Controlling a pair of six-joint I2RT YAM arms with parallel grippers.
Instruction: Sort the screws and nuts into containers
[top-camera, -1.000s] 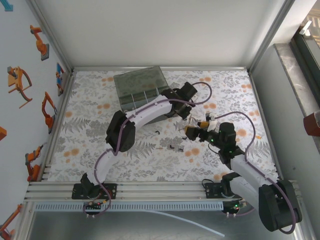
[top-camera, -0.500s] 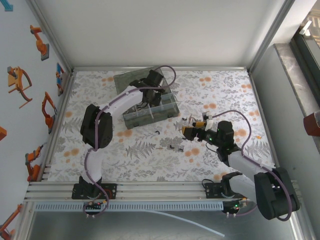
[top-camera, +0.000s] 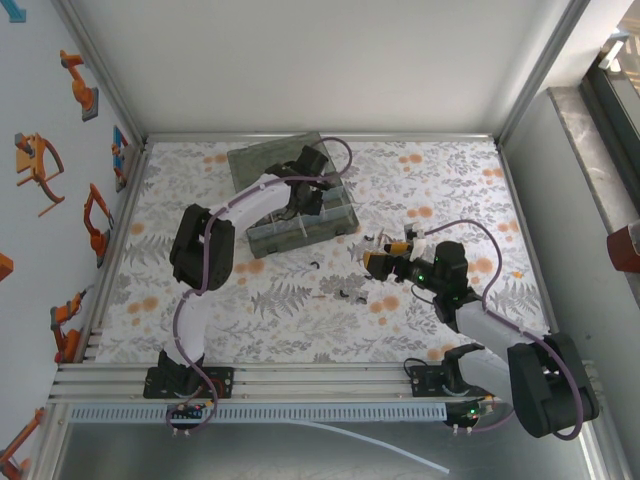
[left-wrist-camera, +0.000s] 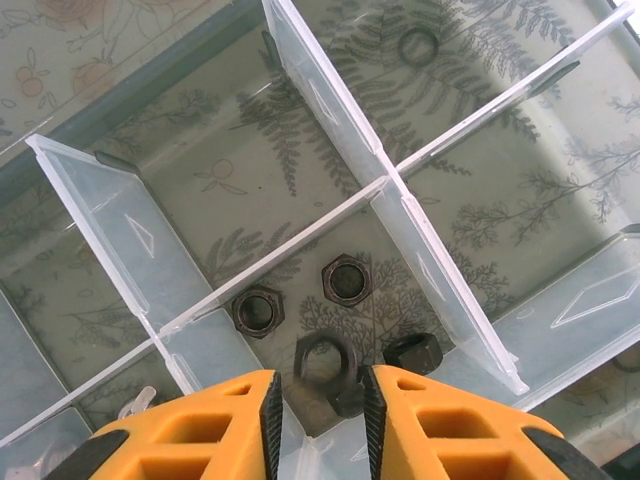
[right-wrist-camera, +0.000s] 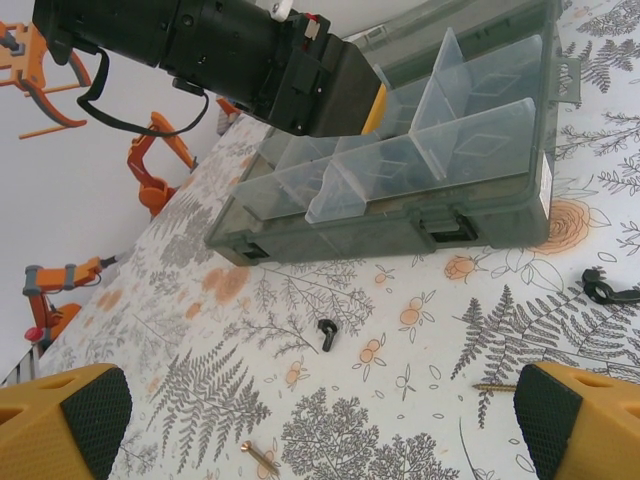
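Bright, even light; soft shadows, sharp focus

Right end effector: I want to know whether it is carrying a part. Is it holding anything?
No: the right end effector has its fingers spread wide apart, with nothing between them.

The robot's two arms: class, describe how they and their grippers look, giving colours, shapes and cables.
The left arm and right arm share one build: white links, bulky black joint housings and a purple cable looping alongside. The left gripper and right gripper have orange fingers lined with black textured pads. A small green light glows near the right wrist.
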